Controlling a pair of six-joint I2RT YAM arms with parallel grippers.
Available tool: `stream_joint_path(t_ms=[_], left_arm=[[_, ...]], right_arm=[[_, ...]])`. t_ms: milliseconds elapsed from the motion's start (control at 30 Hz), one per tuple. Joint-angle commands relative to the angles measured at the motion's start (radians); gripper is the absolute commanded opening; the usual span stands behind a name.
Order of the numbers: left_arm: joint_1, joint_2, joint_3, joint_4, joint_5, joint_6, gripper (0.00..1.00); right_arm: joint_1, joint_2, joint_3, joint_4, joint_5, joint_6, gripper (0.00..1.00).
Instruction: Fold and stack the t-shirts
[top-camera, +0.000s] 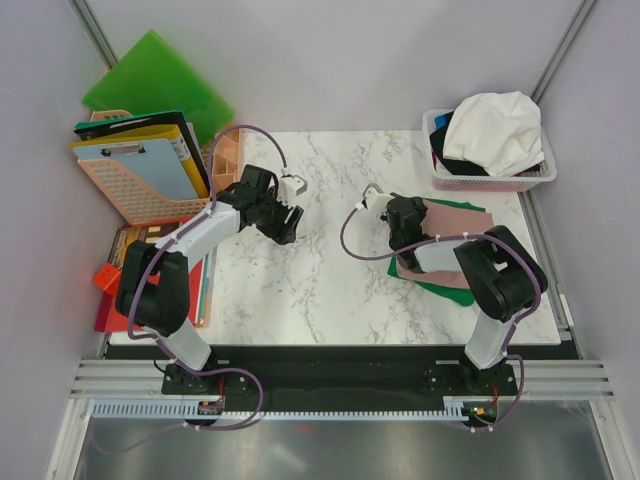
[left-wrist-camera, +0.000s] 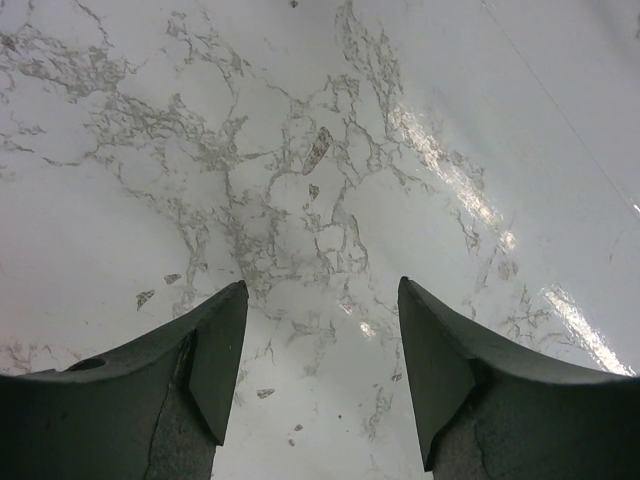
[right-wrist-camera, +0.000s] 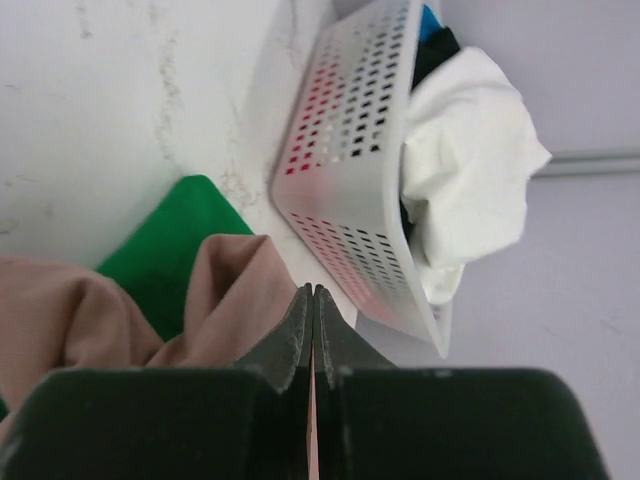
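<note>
Right gripper (right-wrist-camera: 313, 292) is fully closed with a thin pink edge between the jaws, so it likely has the pink t-shirt (right-wrist-camera: 90, 310) by a fold. The cloth trails to 8 o'clock of the tips, atop the green t-shirt (right-wrist-camera: 165, 245), at the 3 o'clock side of the marble table (top-camera: 300, 290). Best to carry the fold low, lay it flat and square the edges. Left gripper (left-wrist-camera: 321, 285) is wide open and empty.

Left end effector (left-wrist-camera: 321, 284) wide, right (right-wrist-camera: 313, 291) pinched.

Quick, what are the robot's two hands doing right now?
Left gripper: open, holding nothing, above the marble table.
Right gripper: shut, pinching the pink t-shirt.
</note>
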Motion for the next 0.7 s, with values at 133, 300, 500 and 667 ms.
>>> stream_joint_path(t_ms=[133,300,500,667], left_arm=[[0.003,-0.027,0.000,0.023,0.035,0.022,0.69],[0.004,-0.037,-0.010,0.025,0.035,0.022,0.69],[0.006,-0.046,-0.004,0.017,0.038,0.025,0.69],[0.004,-0.031,0.013,0.002,0.039,0.020,0.69]], right_arm=[[0.002,-0.077,-0.018,0.244,0.178,0.019,0.00],[0.001,-0.316,0.065,-0.380,0.028,0.275,0.00],[-0.008,-0.477,0.288,-1.230,-0.423,0.447,0.35],[-0.004,-0.556,0.243,-1.452,-0.547,0.457,0.87]])
